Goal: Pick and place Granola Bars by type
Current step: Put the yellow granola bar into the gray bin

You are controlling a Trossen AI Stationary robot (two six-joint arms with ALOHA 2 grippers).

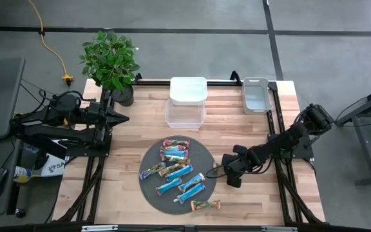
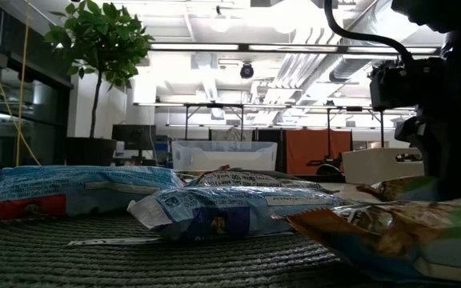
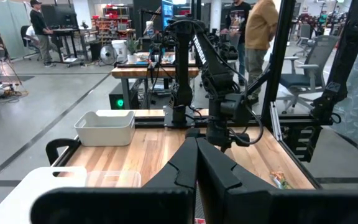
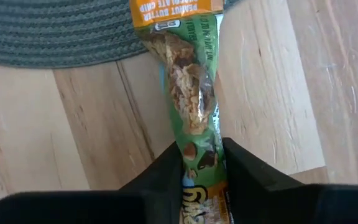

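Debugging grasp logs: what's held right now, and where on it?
Right gripper pinches one end of a tan-and-green granola bar; left gripper, shut, holds nothing.

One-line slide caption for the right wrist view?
Right gripper shut on a tan-and-green granola bar beside the round woven mat.

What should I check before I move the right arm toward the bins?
1. Grip: right gripper has a finger on each side of the tan-and-green bar. Ok.
2. Bar lifted off the table: its far end overlaps the edge of the round mat. Not ok.
3. Left gripper out of the way: shut, parked by the table's left edge. Ok.
4. Drop spots free: clear bin and white bin at the back have nothing in front of them. Ok.
5. Sorting done: blue and red-pink bars lie mixed on the mat. Not ok.
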